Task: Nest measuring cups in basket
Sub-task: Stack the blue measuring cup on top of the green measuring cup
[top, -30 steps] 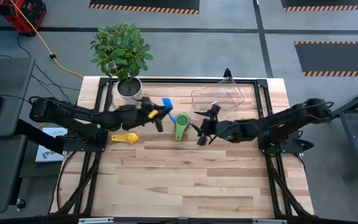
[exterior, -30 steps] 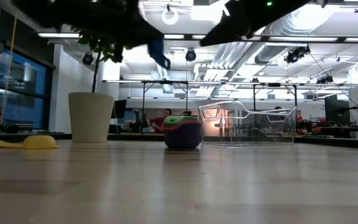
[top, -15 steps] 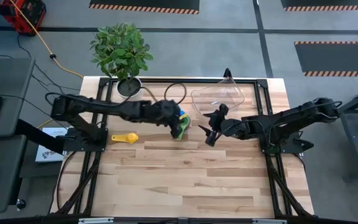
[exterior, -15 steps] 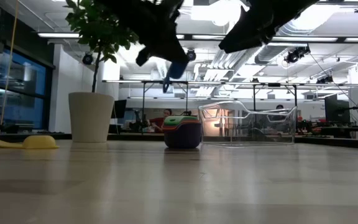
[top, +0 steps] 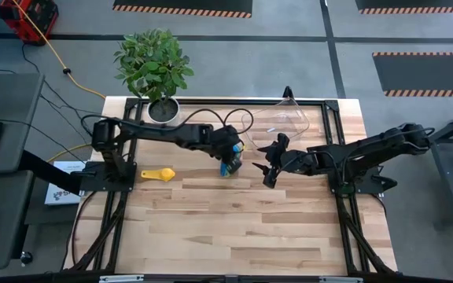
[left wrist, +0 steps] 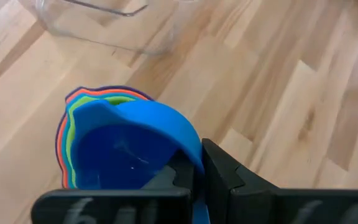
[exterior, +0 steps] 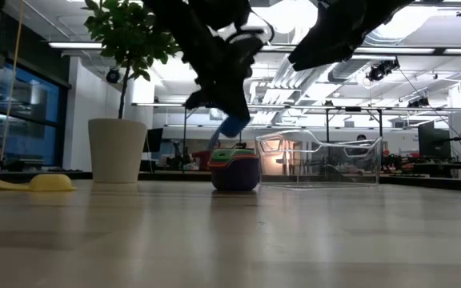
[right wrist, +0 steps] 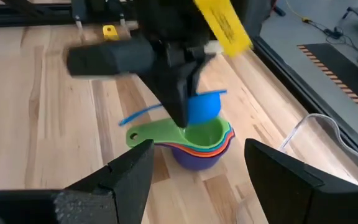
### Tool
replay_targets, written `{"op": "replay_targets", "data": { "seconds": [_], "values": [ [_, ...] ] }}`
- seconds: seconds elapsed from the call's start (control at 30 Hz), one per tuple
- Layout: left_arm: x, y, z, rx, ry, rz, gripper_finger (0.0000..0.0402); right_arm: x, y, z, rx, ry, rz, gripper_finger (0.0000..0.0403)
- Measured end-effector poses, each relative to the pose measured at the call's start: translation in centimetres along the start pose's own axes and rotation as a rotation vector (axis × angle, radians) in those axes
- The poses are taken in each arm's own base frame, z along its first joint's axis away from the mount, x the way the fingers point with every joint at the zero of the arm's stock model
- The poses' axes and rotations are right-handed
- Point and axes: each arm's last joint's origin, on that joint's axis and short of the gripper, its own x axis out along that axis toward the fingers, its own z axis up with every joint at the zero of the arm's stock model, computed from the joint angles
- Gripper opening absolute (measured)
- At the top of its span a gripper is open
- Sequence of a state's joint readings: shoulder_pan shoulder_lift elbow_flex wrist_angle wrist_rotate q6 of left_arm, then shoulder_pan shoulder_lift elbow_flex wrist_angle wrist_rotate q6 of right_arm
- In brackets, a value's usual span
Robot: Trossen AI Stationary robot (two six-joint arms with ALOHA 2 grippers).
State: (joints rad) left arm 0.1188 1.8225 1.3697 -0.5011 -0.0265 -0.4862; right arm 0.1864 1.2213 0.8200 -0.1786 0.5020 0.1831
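Wooden planking made up the surface [top: 234, 228], with a potted plant [top: 154, 67] at its far edge. As landmark, the nested stack of measuring cups [exterior: 234, 169] sat on the wood near the middle, a purple cup outermost with red, orange and green rims showing inside it. The left gripper [top: 232, 154] hung directly over that stack, its jaws pinched on the handle of a blue cup [left wrist: 132, 144], which hovered just above the green one and appeared about to drop in. The right gripper [top: 272, 161] waited beside the stack, on the side toward the basket, jaws spread and holding nothing. The basket [top: 278, 119], clear plastic, stood just beyond the stack toward the far edge, and nothing could be seen inside it. A yellow cup [top: 158, 174] lay alone on the wood, well apart from the stack on the side away from the basket.

By the look of things the work was somewhat past halfway: several cups were nested, the blue one was nearly seated, while the yellow cup remained to be added and the whole stack had not yet gone into the basket
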Motion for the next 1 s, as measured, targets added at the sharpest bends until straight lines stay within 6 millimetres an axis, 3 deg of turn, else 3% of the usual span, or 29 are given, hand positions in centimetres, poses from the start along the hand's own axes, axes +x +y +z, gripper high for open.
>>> {"op": "replay_targets", "data": {
  "seconds": [0.23,0.67,1.0],
  "values": [
    [1.5,0.6,-0.4,-0.012,0.066,-0.014,0.0010,0.0,0.0,0.0,0.002,-0.001,0.002,0.0243],
    [1.5,0.7,-0.1,0.053,0.030,0.020,0.0029,0.0,0.0,0.1,0.005,-0.006,0.002,0.0243],
    [1.5,1.2,-0.1,0.084,0.031,0.056,0.0097,0.0,0.0,0.1,0.007,-0.006,0.002,0.0243]
  ]
}}
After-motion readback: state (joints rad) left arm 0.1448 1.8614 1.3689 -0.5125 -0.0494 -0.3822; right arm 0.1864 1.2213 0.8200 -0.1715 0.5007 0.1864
